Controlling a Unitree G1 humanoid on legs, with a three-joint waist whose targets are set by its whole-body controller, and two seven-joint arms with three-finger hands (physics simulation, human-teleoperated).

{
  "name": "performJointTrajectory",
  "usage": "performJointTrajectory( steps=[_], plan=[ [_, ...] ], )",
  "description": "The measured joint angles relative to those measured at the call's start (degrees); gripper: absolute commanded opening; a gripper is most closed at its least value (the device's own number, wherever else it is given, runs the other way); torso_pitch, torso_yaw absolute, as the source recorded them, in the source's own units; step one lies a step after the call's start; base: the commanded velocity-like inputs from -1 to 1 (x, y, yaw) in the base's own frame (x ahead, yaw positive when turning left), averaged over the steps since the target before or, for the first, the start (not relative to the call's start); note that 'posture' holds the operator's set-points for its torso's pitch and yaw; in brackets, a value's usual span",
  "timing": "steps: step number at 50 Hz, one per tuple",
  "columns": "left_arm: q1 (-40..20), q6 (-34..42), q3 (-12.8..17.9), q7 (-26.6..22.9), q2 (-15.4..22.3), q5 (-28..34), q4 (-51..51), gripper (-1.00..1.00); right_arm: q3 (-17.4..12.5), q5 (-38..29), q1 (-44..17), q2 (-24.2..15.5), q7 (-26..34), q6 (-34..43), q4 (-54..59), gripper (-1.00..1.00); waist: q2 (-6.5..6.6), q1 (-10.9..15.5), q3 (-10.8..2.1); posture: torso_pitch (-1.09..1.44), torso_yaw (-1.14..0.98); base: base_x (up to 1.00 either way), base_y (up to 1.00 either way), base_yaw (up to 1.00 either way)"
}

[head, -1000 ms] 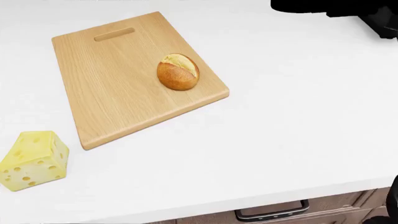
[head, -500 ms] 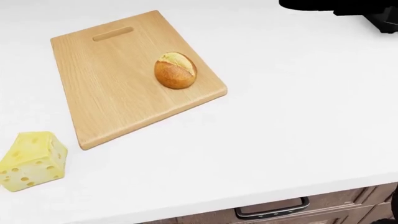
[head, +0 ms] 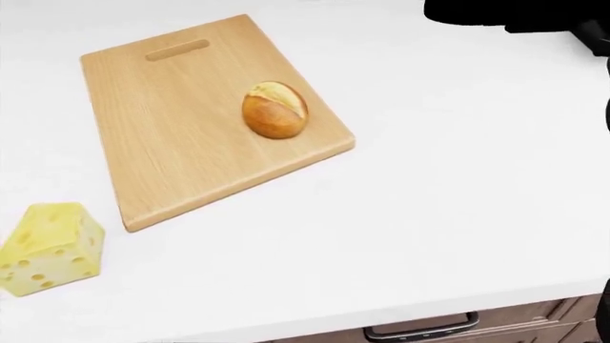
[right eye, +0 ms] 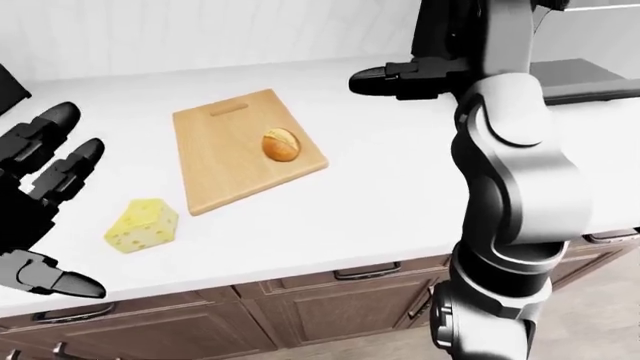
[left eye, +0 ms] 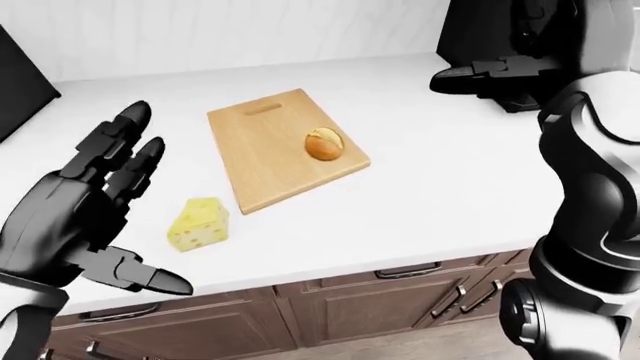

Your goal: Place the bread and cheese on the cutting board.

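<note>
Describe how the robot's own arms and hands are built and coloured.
The left hand is glossy black, with three segmented, round-tipped fingers. The right hand is matching black and blocky. The right arm has smooth black rounded shells with dark joints. No cables or markings show.

White countertop [head: 458, 214] fills pretty much the whole head view, with brown cabinet drawers just under its edge at the bottom. A wooden cutting board [head: 181, 136] lies flat on it in the upper left, turned at a bit of an angle, handle slot toward the top. A holey yellow cheese wedge [head: 49, 248] sits on the counter at lower left, just off the board's near corner, not touching.
</note>
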Motion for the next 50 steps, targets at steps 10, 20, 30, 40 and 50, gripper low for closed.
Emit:
performJointTrajectory(
  steps=[10,20,30,40,50],
  plan=[
    [0.41,-4.27,-8.14,-6.22,-8.59,15.67,-0.04,1.0,0.16,-0.31,0.3,0.23,0.25,-0.02,-0.04,1.0,-0.82,0.17,-0.51,0.0,0.0,0.0,0.0,0.0],
    [-0.91,-2.76,-8.25,-7.2,-10.39,19.96,1.01,1.0,0.29,-0.73,0.41,0.69,0.56,0.08,-0.02,1.0,-0.95,0.26,-0.65,0.0,0.0,0.0,0.0,0.0],
    [-0.8,-4.07,-8.49,-5.98,-10.74,21.86,4.6,0.5,0.56,-1.1,0.32,0.94,0.66,-0.09,0.24,1.0,-0.99,0.29,-0.68,0.0,0.0,0.0,0.0,0.0],
    [-0.45,-5.84,-10.28,-4.88,-11.04,24.05,7.63,0.36,0.46,-1.28,0.34,0.95,0.86,-0.27,0.31,1.0,-0.92,0.26,-0.82,0.0,0.0,0.0,0.0,0.0],
    [-0.1,-9.63,-10.95,-4.54,-11.54,28.24,10.69,0.36,0.53,-1.44,0.3,1.17,0.94,-0.06,0.28,1.0,-1.06,0.24,-0.83,0.0,0.0,0.0,0.0,0.0]
  ],
)
